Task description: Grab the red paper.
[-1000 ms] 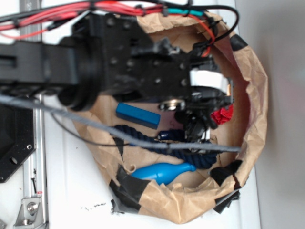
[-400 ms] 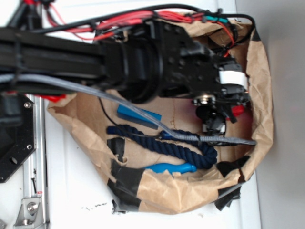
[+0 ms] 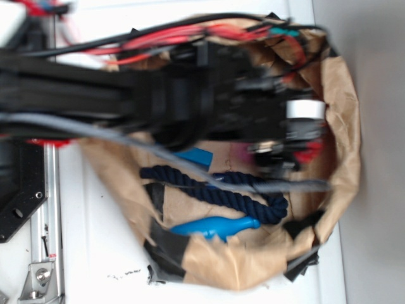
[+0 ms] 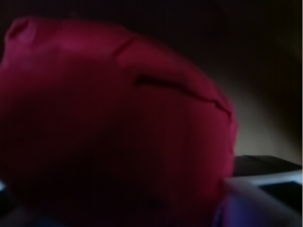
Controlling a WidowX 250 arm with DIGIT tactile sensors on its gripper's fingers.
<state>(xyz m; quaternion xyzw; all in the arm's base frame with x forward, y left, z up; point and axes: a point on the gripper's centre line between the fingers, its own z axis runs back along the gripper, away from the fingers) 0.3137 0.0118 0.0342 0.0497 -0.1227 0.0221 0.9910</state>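
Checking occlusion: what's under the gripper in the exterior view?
Only a red sliver of the red paper shows beside the gripper; the rest is covered. Wrist view: red paper fills the frame. Jaw state hidden.

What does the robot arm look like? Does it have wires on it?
The arm is black and blocky, built from chunky boxy segments. Yes: red wires and black cables run along its top, and a grey cable trails along its lower side. Near the gripper there is a white band. The picture is blurry, so finer details are unclear.

Black boxy arm (image 3: 95, 88), blurred; red and black wires (image 3: 171, 35) along top; grey cable (image 3: 126, 142); white patch near hand (image 3: 297, 136).
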